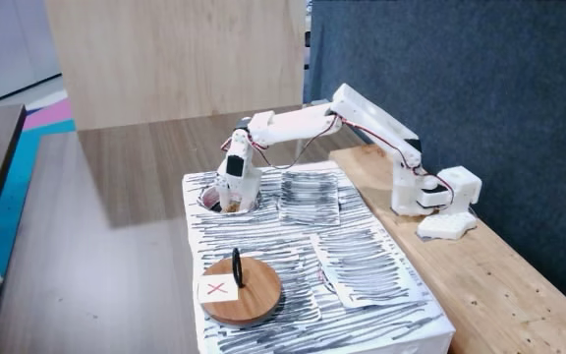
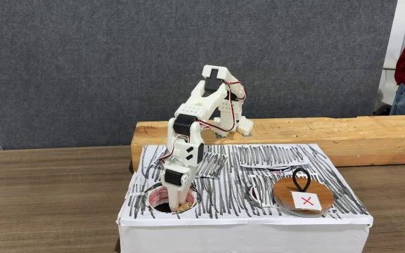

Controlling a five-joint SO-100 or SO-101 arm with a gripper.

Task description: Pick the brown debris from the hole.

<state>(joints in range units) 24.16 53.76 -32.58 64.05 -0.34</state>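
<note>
Gripper [image 2: 179, 203] reaches down into the hole [image 2: 162, 204] of the striped white box [image 2: 245, 225], positioned to lift out what sits inside; it is nearly closed. Beside it lies the wooden disc [image 2: 302, 197]. Tan brown debris [image 2: 186, 207] shows at the fingertips in the hole.

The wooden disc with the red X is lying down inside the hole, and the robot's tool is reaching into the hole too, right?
Not quite. The wooden disc with the red X lies flat on top of the striped box, away from the hole, as both fixed views show. The tool really is reaching down into the hole.
</note>
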